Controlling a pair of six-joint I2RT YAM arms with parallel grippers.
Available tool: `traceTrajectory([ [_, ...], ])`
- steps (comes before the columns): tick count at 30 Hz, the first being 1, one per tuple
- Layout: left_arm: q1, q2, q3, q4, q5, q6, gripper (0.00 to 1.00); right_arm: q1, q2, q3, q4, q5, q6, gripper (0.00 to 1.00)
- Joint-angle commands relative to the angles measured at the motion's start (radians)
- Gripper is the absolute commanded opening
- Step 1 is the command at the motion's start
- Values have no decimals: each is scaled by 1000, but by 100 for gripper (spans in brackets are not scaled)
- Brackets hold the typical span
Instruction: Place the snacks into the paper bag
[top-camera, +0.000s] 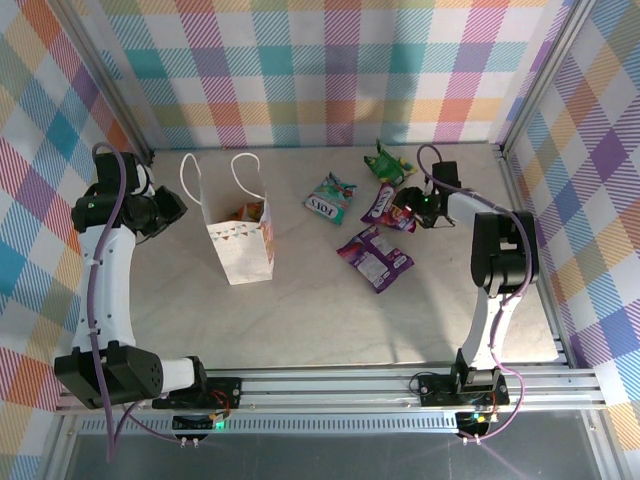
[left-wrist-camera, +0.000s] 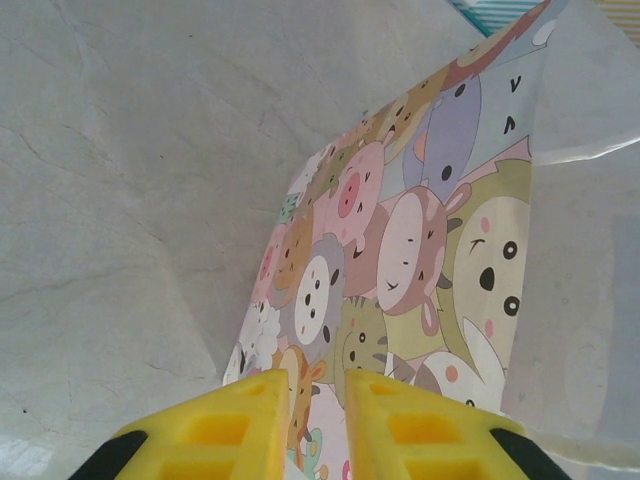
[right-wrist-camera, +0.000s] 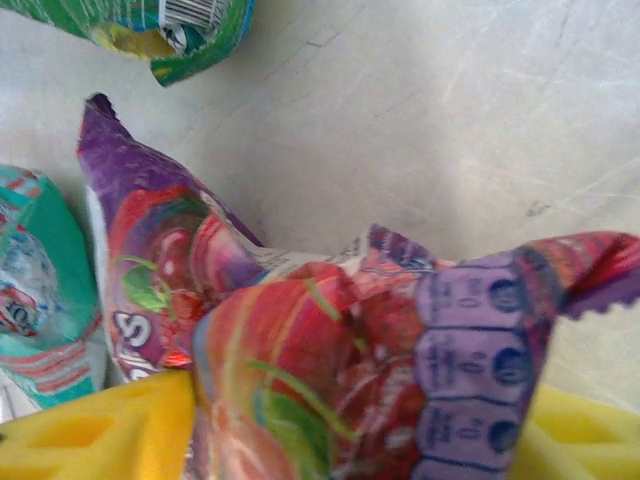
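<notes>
Sitting between the fingers (right-wrist-camera: 90, 440) of the right pincer (right-wrist-camera: 335, 440) — a purple-red packet (right-wrist-camera: 400, 340).

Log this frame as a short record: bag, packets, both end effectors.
paper bag: upright, open, left of centre; orange packet shows inside
loose on table: teal packet, green packet, purple packet
left end effector: partly open, beside the bag
right end effector: closing on purple-red packet, right of the teal one
</notes>
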Motion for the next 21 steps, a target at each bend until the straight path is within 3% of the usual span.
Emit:
traceTrajectory([
  [1, 2, 5, 5, 18, -9, 0, 22, 8, 19, 27, -10, -12, -17, 59],
  [8, 1, 8, -1, 26, 2, -7, 22, 8, 11, 32, -44, -6, -41, 33],
  [14, 1, 19, 5, 26, 11, -9, 22, 10, -12, 42, -94, -3, -71, 22],
  [21, 1, 22, 7, 29, 26, -10, 22, 22, -66, 36, -143, 20, -95, 16],
])
